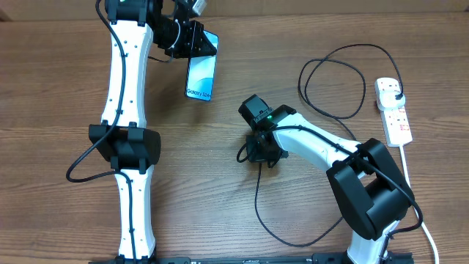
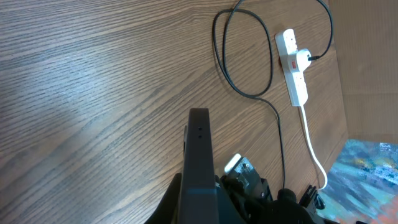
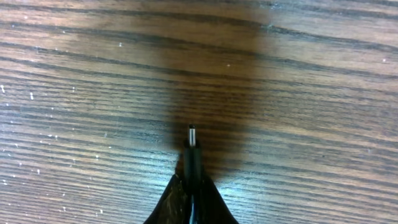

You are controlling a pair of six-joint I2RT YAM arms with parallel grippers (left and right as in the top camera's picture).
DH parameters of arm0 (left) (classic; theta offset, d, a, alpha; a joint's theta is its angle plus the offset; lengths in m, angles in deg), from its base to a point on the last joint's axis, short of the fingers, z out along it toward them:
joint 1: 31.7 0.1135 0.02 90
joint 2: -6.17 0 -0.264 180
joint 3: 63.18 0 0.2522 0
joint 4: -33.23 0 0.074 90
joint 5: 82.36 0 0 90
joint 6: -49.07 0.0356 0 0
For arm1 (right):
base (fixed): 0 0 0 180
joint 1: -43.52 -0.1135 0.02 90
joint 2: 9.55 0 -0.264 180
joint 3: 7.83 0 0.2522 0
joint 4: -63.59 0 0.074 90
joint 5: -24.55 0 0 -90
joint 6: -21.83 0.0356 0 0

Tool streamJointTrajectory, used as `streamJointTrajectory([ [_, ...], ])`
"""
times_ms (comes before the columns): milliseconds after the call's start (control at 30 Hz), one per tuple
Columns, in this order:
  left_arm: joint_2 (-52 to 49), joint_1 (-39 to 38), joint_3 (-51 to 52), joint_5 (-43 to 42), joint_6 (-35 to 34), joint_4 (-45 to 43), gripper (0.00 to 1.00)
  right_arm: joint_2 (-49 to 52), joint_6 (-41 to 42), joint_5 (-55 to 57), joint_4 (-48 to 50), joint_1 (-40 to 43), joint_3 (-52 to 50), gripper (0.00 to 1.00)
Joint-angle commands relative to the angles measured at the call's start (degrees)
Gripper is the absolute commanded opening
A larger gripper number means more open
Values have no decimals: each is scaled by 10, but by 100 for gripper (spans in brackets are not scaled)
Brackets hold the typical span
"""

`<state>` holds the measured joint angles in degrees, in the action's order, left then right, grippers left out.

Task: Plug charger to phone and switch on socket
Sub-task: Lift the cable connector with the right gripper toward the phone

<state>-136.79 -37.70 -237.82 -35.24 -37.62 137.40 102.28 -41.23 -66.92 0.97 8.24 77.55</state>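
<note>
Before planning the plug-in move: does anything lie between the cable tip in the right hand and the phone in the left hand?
Nothing visible. Only bare table lies between the right hand with the cable tip and the phone in the left hand.

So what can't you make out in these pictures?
Port of the phone: too small overhead; the left wrist view shows only its thin edge.
Switches on the socket: on or off, too small in both views.
The right fingers: hidden under the right arm overhead; cut off by the bottom edge in the right wrist view.
</note>
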Motion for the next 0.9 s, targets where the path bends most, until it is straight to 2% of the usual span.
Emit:
streamJointTrajectory([
  [0, 3, 0, -10, -21, -8, -2, 4, 5, 0, -1, 4, 0, 7, 4],
  [233, 3, 0, -10, -21, -8, -2, 4, 5, 0, -32, 3, 1, 8, 4],
  [433, 3, 0, -10, -22, -7, 1, 4, 0, -40, -249, 12, 34, 15, 4],
  [633, 3, 0, -10, -22, -13, 1, 4, 0, -93, -516, 106, 70, 16, 4],
  [767, 3, 4, -10, -25, -23, -3, 5, 0, -92, -619, 178, 85, 16, 4],
  [867, 3, 18, -10, -68, -23, -16, 4, 0, -86, -647, 217, 94, 16, 4],
])
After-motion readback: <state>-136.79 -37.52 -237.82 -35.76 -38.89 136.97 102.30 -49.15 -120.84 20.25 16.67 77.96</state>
